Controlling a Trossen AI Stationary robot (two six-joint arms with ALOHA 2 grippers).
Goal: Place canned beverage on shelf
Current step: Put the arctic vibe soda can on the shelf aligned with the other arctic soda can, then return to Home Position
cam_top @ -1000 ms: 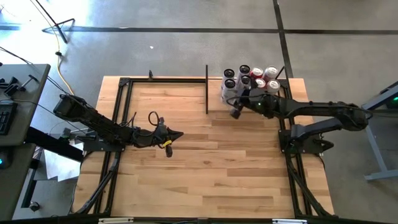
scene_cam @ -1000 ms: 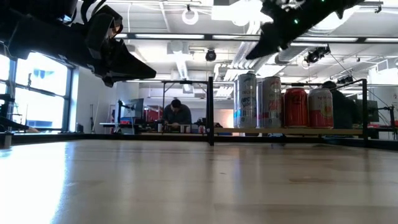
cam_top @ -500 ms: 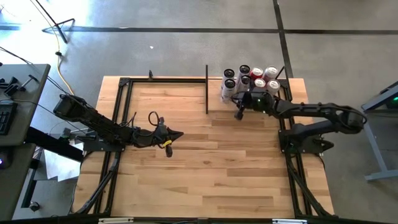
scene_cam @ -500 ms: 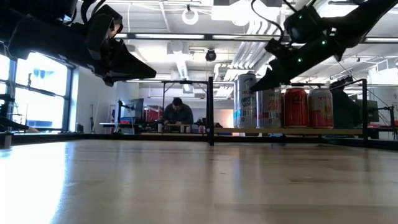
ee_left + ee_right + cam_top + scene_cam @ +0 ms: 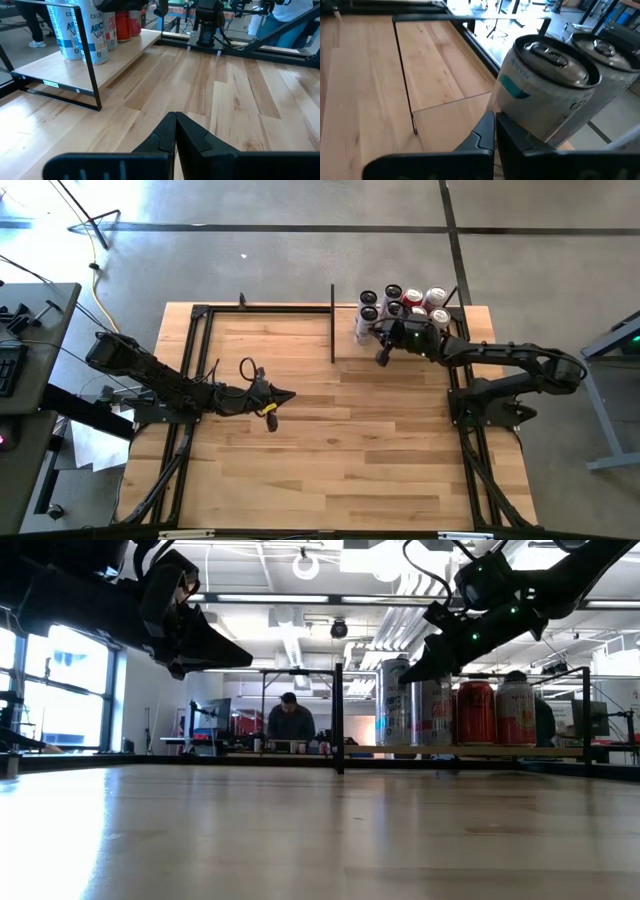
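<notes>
The shelf sits at the far right part of the counter. It is a flat piece of pale wood with thin black bars at its edges. A bunch of cans stands on it, close together. Two tall pale cans with blue-green marks stand at the end of the shelf nearest the middle of the counter. Beside them stand two red cans and several more pale ones.

In the left wrist view, the nearest pale can has blue letters that start with "ARC", and a word starting "CEL" above them. I cannot read the rest. In the right wrist view, a pale can shows its silver top and pull tab, with a teal patch on its side. The small writing there is too hard to read.

The right pincer hangs just in front of the shelf, right beside the tall pale cans. Its fingers are clenched tight together with nothing between them. The cans stand on the shelf by themselves.

The left pincer hangs over the middle of the counter, well apart from the shelf. It is clenched too and holds nothing.

A person is far off in the room behind.
</notes>
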